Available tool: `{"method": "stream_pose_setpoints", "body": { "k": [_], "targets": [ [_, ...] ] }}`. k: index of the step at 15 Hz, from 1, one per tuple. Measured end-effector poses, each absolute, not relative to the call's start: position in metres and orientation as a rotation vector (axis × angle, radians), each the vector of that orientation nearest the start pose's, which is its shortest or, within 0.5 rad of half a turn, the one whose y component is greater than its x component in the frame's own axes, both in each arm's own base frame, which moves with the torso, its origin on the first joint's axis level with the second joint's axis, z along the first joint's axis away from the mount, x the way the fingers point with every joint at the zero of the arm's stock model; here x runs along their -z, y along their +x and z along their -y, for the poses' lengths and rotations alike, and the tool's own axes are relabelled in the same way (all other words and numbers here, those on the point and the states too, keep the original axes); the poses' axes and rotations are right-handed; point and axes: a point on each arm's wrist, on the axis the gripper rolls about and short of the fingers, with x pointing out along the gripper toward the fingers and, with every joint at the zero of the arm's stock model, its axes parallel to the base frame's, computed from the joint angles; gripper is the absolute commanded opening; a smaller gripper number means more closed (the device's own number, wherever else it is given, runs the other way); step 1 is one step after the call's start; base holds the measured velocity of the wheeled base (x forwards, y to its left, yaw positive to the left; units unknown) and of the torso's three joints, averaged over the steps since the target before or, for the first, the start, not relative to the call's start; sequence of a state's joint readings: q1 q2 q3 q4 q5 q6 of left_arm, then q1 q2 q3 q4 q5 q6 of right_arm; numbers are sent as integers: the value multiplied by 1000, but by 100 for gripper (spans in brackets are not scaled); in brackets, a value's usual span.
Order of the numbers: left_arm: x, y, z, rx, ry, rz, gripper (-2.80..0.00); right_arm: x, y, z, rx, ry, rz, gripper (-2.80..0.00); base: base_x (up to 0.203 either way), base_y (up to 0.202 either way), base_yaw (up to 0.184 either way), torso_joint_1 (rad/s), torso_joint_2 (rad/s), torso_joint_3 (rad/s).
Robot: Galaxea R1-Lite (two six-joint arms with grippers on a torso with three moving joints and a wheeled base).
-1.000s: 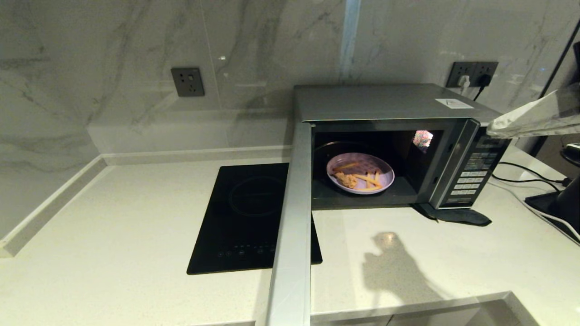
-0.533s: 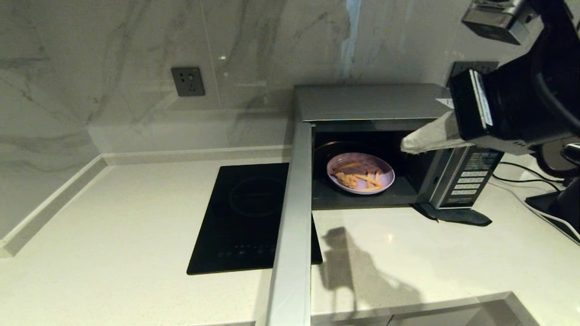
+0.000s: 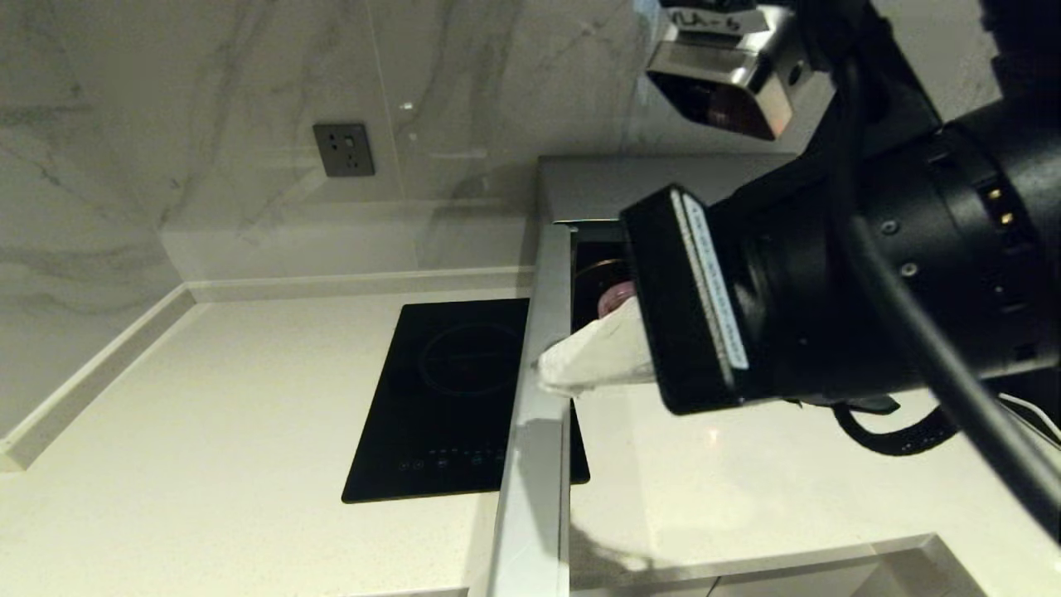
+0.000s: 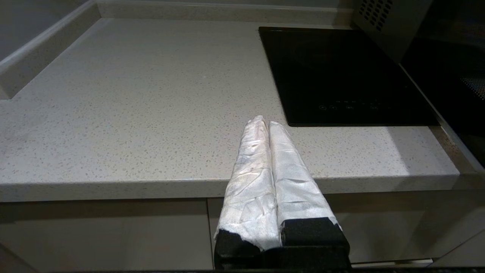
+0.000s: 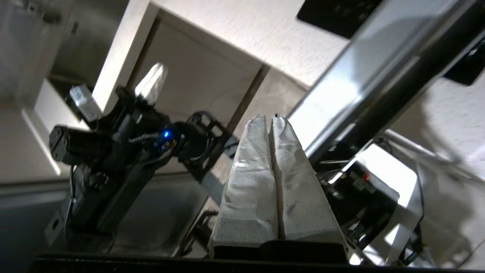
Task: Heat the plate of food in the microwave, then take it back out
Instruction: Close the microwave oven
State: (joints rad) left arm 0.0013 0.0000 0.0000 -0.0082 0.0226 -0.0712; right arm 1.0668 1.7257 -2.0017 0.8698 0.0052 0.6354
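The silver microwave (image 3: 613, 186) stands at the back of the counter, its door (image 3: 535, 431) swung wide open toward me. My right arm fills the right side of the head view. Its white-wrapped right gripper (image 3: 549, 373) is shut and empty, its tip over the door's top edge (image 5: 379, 72). Of the plate of food only a lilac sliver (image 3: 617, 295) shows inside the cavity; the arm hides the rest. My left gripper (image 4: 264, 121) is shut and empty, parked low before the counter's front edge, and the right wrist view shows it (image 5: 151, 81) there.
A flat black induction hob (image 3: 452, 398) lies in the counter left of the door. A wall socket (image 3: 342, 149) sits on the marble backsplash. Pale counter (image 3: 207, 431) stretches to the left, with a raised ledge (image 3: 91, 377) along its left side.
My right arm has swung in from the far right, moving left and down across the microwave's front. It now covers the cavity and most of the plate. The door has not moved.
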Motion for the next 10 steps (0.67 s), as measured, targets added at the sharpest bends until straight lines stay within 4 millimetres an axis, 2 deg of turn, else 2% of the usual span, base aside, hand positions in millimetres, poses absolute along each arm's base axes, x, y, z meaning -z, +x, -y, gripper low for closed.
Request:
{"method": "stream_pose_setpoints", "body": {
  "k": [10],
  "targets": [
    [-76,-23,0,-24,-71,10,-280,-326,109,-297,-894,136,-954,-280,0,0,0,0,0,0]
  ]
}}
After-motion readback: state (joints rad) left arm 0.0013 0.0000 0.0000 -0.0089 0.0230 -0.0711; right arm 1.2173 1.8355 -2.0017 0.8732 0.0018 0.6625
